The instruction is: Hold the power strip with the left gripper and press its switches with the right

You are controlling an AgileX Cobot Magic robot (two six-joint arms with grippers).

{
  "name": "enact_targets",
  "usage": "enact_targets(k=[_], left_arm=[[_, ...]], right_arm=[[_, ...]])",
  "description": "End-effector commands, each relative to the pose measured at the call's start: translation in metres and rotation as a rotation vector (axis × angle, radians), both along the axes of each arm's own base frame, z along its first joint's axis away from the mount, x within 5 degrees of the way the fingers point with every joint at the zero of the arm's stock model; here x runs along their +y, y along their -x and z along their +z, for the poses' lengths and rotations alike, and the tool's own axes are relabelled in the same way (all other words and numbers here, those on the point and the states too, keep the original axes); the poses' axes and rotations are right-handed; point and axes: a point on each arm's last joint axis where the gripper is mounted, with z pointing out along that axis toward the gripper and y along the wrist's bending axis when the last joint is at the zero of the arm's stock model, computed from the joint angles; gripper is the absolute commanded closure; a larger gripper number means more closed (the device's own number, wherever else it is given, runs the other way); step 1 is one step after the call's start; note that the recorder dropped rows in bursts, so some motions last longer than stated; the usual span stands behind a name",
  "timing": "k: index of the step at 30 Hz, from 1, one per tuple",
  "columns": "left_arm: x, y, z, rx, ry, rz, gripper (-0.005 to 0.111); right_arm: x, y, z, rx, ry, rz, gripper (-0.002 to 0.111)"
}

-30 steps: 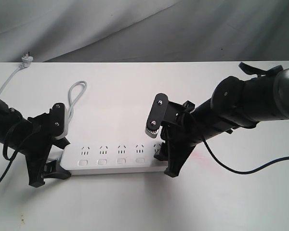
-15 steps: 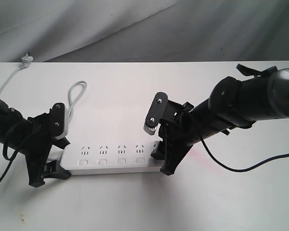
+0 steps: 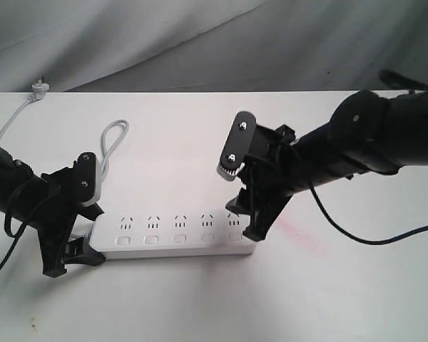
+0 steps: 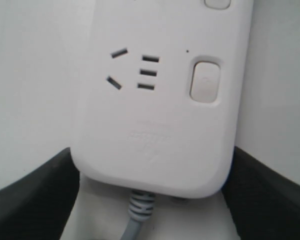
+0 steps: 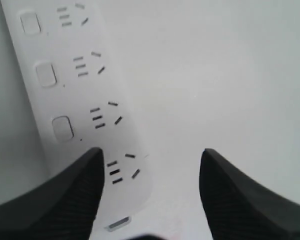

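The white power strip (image 3: 175, 234) lies flat on the table, its row of switches (image 3: 180, 239) along the near edge. My left gripper (image 3: 87, 222) is shut across its cord end. In the left wrist view both black fingers (image 4: 30, 195) press the sides of the power strip (image 4: 155, 125), beside one switch (image 4: 205, 81) and the grey cord (image 4: 137, 215). My right gripper (image 3: 247, 187) hangs open just above the strip's far end. In the right wrist view my right gripper (image 5: 152, 155) has one finger (image 5: 75, 195) over the power strip (image 5: 90, 90), and three switches (image 5: 46, 74) show beyond it.
The grey-white cord (image 3: 114, 142) loops behind the strip and runs to a plug (image 3: 39, 87) at the table's back left. A grey cloth (image 3: 214, 35) hangs behind the white table (image 3: 200, 306). A faint pink smear (image 3: 299, 231) marks the table right of the strip.
My right gripper has lifted off the strip's far end, so the last socket group now shows. The left gripper and the strip have not moved.
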Motion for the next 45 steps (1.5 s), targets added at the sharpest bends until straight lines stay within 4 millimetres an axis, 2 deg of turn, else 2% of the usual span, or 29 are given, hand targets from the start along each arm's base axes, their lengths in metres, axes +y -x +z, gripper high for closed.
enact_targets(k=[1,4,6,9,11,12,21,26,31,35,40,45], left_arm=[[0.001,-0.002,0.001,-0.011,0.001,0.013,0.059],[0.001,-0.002,0.001,-0.011,0.001,0.013,0.059],[0.001,-0.002,0.001,-0.011,0.001,0.013,0.059],[0.001,-0.002,0.001,-0.011,0.001,0.013,0.059],[0.001,-0.002,0.001,-0.011,0.001,0.013,0.059],[0.001,-0.002,0.001,-0.011,0.001,0.013,0.059],[0.001,-0.002,0.001,-0.011,0.001,0.013,0.059],[0.001,-0.002,0.001,-0.011,0.001,0.013,0.059],[0.001,-0.002,0.001,-0.011,0.001,0.013,0.059],[0.001,-0.002,0.001,-0.011,0.001,0.013,0.059],[0.001,-0.002,0.001,-0.011,0.001,0.013,0.059],[0.001,-0.002,0.001,-0.011,0.001,0.013,0.059]], right_arm=[[-0.005,0.006,0.033,-0.090,-0.040,0.000,0.056],[-0.009,0.009,0.045,-0.128,-0.056,-0.010,0.056],[-0.011,0.012,0.047,-0.139,-0.058,-0.015,0.062],[-0.016,0.018,0.047,-0.152,-0.055,-0.028,0.084],[-0.019,0.024,0.046,-0.141,-0.058,-0.034,0.104],[-0.021,0.027,0.044,-0.131,-0.060,-0.039,0.108],[-0.037,0.058,0.056,-0.128,-0.121,-0.087,0.108],[-0.042,0.064,0.077,-0.205,-0.159,-0.100,0.108],[-0.055,0.068,0.102,-0.378,-0.208,-0.191,0.108],[-0.071,0.091,0.118,-0.474,-0.256,-0.230,0.108],[-0.096,0.118,0.119,-0.543,-0.320,-0.332,0.108],[-0.125,0.143,0.101,-0.541,-0.372,-0.476,0.108]])
